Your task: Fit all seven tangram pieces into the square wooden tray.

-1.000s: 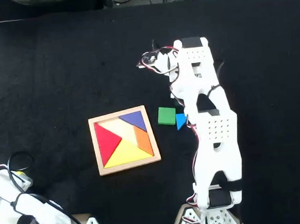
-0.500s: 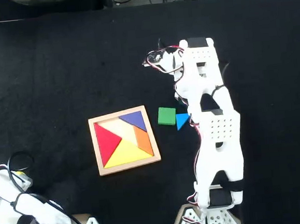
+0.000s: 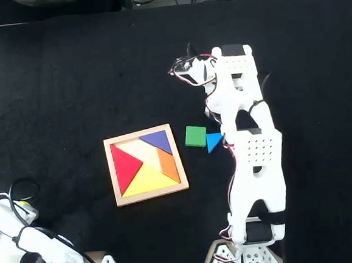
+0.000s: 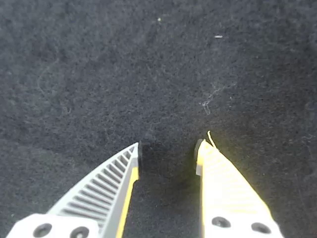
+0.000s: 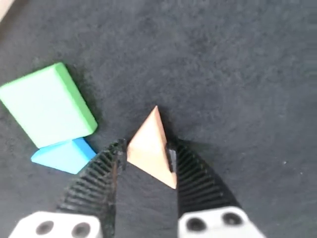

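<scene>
The square wooden tray (image 3: 148,197) lies left of centre and holds a red triangle (image 3: 125,166), a yellow triangle (image 3: 148,179), an orange piece (image 3: 168,162) and a purple piece (image 3: 157,140). A green square (image 3: 195,136) (image 5: 47,104) and a small blue triangle (image 3: 213,142) (image 5: 64,153) touch each other on the mat just right of the tray. My right gripper (image 5: 145,148) is shut on a tan triangle (image 5: 148,141), just beside those two pieces. My left gripper (image 4: 168,151) is open over bare black mat.
The white right arm (image 3: 251,156) stretches from the front edge up past the green square and blue triangle. The left arm (image 3: 27,253) rests at the front left corner. Black mat covers the whole table, with wide room behind and left of the tray.
The right arm has shifted slightly right and toward the back, uncovering more of the blue triangle. The tray and its pieces have not moved.
</scene>
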Robot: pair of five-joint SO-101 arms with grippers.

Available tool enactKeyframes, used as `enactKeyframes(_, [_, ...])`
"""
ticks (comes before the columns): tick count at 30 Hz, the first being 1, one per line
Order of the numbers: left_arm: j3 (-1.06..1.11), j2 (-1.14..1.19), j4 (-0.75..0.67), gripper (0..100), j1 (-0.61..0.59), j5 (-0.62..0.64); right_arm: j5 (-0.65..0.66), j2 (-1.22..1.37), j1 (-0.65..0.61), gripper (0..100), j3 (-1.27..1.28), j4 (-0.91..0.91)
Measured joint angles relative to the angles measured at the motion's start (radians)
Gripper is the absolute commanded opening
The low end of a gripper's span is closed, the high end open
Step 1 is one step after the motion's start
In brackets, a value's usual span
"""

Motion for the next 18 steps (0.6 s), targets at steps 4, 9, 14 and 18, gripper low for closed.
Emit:
enactKeyframes(4, [0.000,0.000,0.000,20,0.000,0.000,-0.121,0.012,-0.002,1.1,-0.149,0.089])
enactKeyframes(9, [0.000,0.000,0.000,20,0.000,0.000,-0.333,0.012,-0.002,1.1,-0.311,0.106])
enactKeyframes(14, [0.000,0.000,0.000,20,0.000,0.000,-0.523,-0.035,-0.020,1.1,-0.273,0.109])
enactKeyframes(18, [0.000,0.000,0.000,20,0.000,0.000,-0.717,-0.181,-0.115,1.1,-0.104,0.109])
